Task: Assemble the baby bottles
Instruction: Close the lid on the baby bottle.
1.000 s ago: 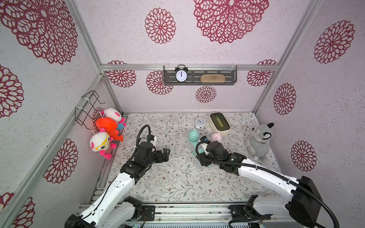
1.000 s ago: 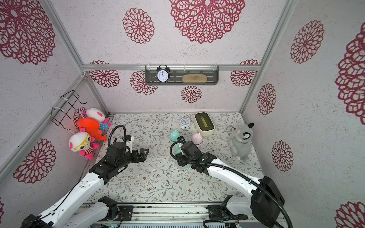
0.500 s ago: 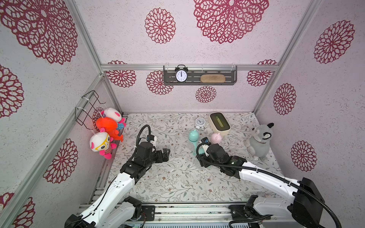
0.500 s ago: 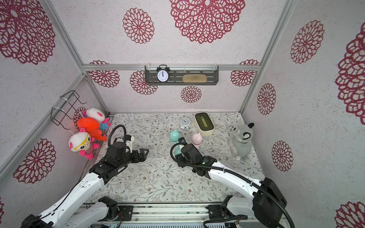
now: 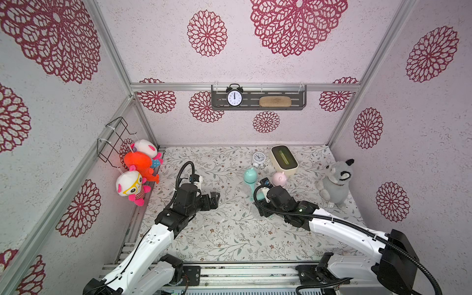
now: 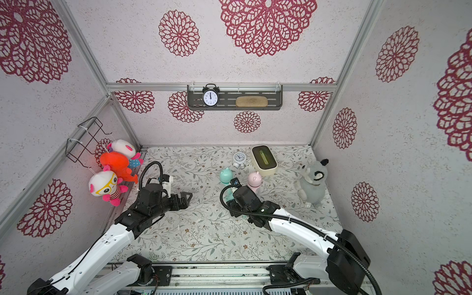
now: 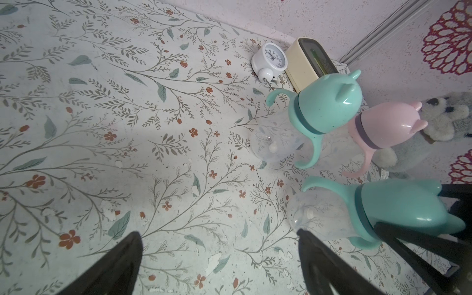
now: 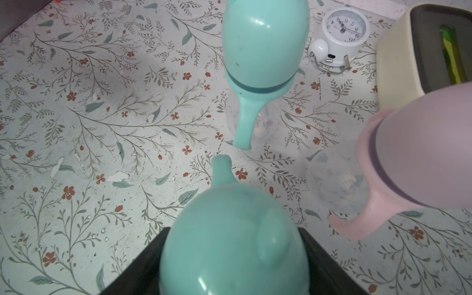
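On the flowered bench, toward its back right, we find all three baby bottles standing upright and close together. The nearest mint bottle has a second mint bottle just behind it and the pink bottle beside that, each with collar and eared cap in place. Over the last second very little has changed. None of the bottles has shifted, and the right pincer has crept only slightly and still clasps the cap of the nearest mint bottle, its jaws lying against both sides of the dome. The left pincer has stayed put, jaws spread wide with nothing between them, hovering over bare bench well apart from the bottles. We judge that the last cap is being seated or is about to be let go, so the task looks nearly finished. As for writing, we can read only the numerals on the white alarm clock and on the black clock on the wall shelf. No brand or label shows on the bottles.
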`<state>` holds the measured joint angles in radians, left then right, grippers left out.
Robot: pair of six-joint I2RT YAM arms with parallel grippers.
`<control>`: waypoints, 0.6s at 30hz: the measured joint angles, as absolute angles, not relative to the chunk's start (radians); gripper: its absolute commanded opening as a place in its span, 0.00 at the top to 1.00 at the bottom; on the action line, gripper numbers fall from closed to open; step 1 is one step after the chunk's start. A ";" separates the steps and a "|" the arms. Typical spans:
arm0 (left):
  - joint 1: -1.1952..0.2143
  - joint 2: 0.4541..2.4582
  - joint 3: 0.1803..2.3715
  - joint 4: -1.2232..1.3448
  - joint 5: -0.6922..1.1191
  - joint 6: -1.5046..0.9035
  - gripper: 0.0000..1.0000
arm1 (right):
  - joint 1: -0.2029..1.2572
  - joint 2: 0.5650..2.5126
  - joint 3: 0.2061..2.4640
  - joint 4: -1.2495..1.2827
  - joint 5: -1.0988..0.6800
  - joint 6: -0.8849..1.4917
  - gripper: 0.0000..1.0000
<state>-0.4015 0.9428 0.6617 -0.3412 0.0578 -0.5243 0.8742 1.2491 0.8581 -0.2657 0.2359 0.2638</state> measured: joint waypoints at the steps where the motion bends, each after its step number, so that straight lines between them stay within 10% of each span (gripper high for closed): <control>1: -0.402 0.942 0.662 -0.343 0.058 -0.524 0.02 | 0.874 1.252 0.863 -0.272 0.237 0.263 0.26; 18: -0.402 0.934 0.662 -0.358 0.054 -0.524 0.02 | 0.874 1.293 0.887 -0.364 0.241 0.254 0.20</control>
